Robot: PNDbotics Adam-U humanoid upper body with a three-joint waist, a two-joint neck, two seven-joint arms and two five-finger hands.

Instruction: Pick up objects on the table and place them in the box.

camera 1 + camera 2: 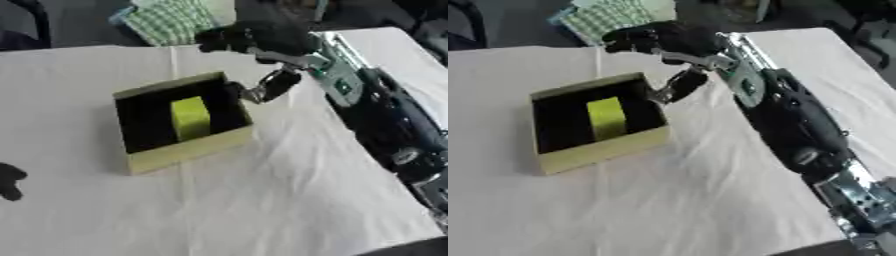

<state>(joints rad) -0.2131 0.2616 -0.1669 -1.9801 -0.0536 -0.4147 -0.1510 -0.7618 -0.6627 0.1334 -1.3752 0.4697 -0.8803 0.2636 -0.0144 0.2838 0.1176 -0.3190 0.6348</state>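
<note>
A table (262,200) covered in a white cloth carries one open box (188,150), tan on the outside and black inside, sitting toward the far left-centre of the table. Inside the box stands one yellow-green block (190,118), upright and roughly in the middle of the dark floor. The robot's right arm reaches in from the right edge, and its right hand (658,40) hangs above the far right corner of the box with fingers loosely spread and holding nothing, the thumb (682,85) pointing down close to the box rim. The left hand (10,180) shows only as a dark shape at the left edge of the table, and whether it is open or closed cannot be told. No other loose object appears on the cloth, so the task looks close to done. The sensible move now seems to be lifting the right hand straight up and away, keeping the thumb off the box rim so the box is not dragged or tipped. One green checked cloth (171,20) lies beyond the far edge of the table.
</note>
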